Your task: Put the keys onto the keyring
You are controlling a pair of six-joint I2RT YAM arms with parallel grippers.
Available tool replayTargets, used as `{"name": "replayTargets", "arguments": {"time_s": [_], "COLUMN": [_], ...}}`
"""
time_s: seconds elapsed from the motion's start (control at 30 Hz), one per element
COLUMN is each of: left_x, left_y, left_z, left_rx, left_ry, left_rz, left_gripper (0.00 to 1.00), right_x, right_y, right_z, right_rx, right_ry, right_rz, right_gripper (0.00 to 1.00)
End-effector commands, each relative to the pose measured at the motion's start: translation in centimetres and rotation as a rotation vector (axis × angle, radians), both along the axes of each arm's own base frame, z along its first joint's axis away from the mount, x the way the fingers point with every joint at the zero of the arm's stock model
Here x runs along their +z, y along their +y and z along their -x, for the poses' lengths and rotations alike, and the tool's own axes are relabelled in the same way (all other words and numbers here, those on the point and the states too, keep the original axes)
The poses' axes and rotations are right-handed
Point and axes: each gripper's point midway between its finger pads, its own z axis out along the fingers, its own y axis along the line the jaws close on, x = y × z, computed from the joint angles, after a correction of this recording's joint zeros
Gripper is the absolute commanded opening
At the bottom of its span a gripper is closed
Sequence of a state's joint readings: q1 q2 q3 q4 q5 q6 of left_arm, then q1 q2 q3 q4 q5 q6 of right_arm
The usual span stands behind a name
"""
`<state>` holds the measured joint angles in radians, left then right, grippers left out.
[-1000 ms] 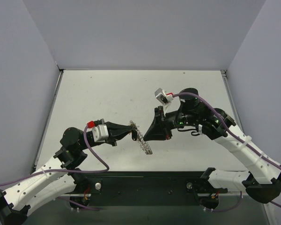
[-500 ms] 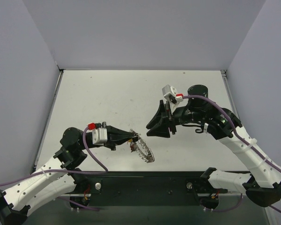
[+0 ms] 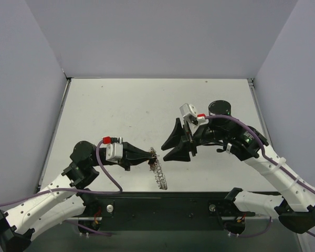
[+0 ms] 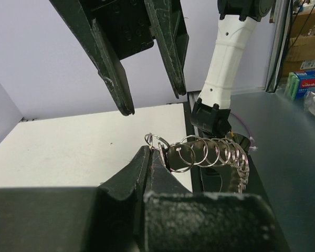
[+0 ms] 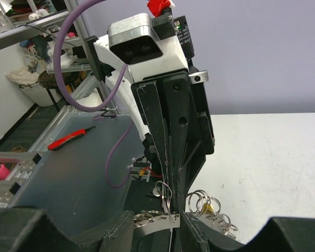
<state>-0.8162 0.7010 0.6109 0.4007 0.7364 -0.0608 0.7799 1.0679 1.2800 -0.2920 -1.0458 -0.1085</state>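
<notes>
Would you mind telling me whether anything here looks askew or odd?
The keyring is pinched only at one end by the shut left tool, so its coil sags askew toward the near edge of the table. The right tool gapes open beside it, not touching.

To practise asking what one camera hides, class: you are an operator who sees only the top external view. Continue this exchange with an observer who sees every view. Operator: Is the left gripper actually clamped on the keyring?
Observer: Yes. The left wrist view shows the left gripper shut on one small loop at the end of the keyring.
Operator: And the right gripper?
Observer: Open. In that view the right gripper has its jaws well apart, with a gap to the keyring.
Operator: What is the keyring like close up?
Observer: A curved row of overlapping small silver loops, reaching out beyond the left gripper.
</notes>
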Motion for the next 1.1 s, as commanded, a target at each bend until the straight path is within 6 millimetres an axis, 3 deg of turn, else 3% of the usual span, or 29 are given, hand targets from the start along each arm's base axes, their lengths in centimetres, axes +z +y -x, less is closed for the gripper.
{"name": "replayTargets", "arguments": {"time_s": [0.0, 0.23, 0.53, 0.93, 1.07], "left_x": [4.6, 4.6, 4.8, 5.2, 5.2], "left_y": [0.7, 0.6, 0.7, 0.8, 0.7], "left_z": [0.9, 0.7, 0.5, 0.4, 0.3], "left_rx": [-0.013, -0.007, 0.004, 0.016, 0.017], "left_ry": [-0.086, -0.083, -0.084, -0.093, -0.089], "left_rz": [0.105, 0.108, 0.116, 0.136, 0.135], "left_gripper": [0.0, 0.0, 0.0, 0.0, 0.0], "right_x": [0.9, 0.1, -0.7, -1.4, -1.6], "right_y": [1.2, 2.1, 2.1, 1.8, 1.8], "right_z": [0.4, -0.2, -0.7, -0.7, -0.8], "right_rx": [0.074, 0.055, 0.017, 0.002, -0.007], "right_ry": [-0.031, -0.019, -0.007, 0.011, 0.018], "right_rz": [-0.048, -0.021, 0.001, 0.023, 0.033], "right_gripper": [0.39, 0.36, 0.24, 0.25, 0.21]}}
